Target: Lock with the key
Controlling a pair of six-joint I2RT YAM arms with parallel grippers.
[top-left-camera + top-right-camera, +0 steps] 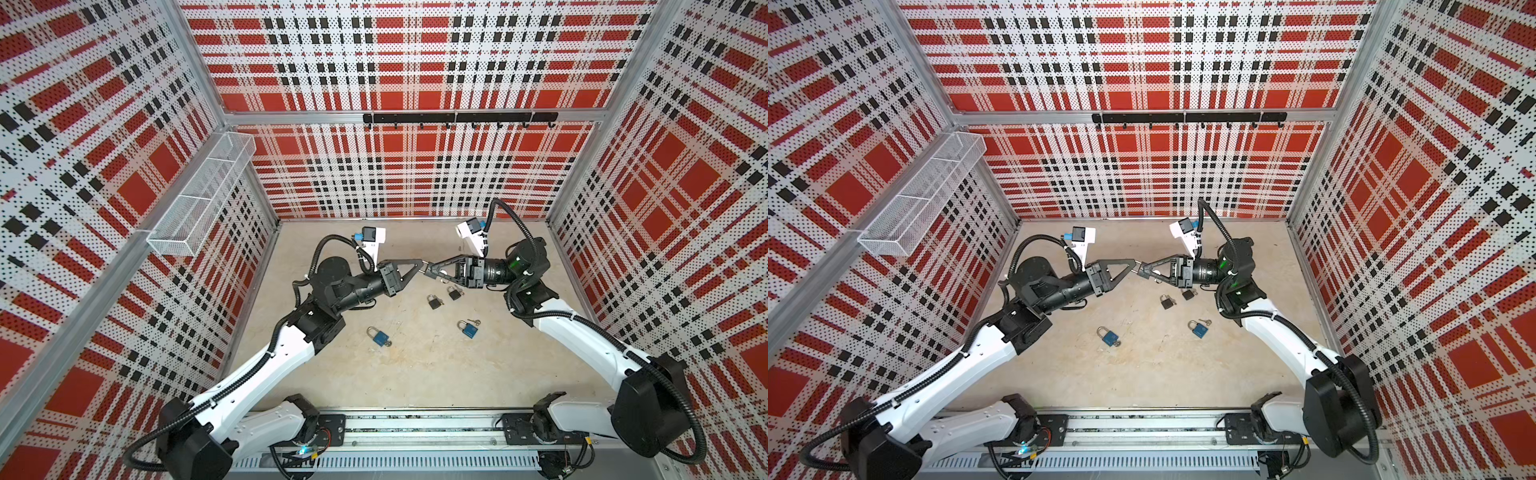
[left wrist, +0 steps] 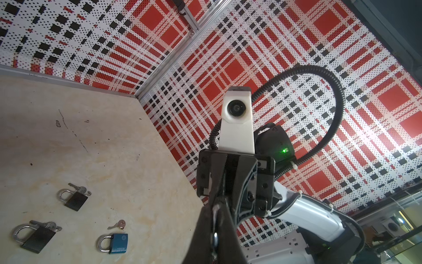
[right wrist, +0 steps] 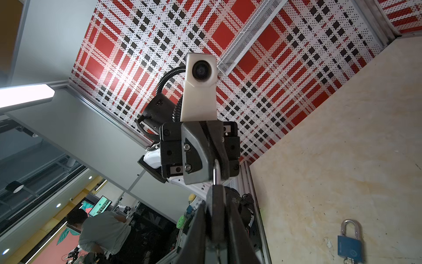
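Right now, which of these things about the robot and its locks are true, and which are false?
1. Two blue padlocks lie on the table. True.
2. The right gripper holds nothing. False: it is shut on a dark padlock.
3. The wire basket stands on the table. False: it hangs up on the side wall.
4. The left gripper and the right gripper meet tip to tip above the table. True.
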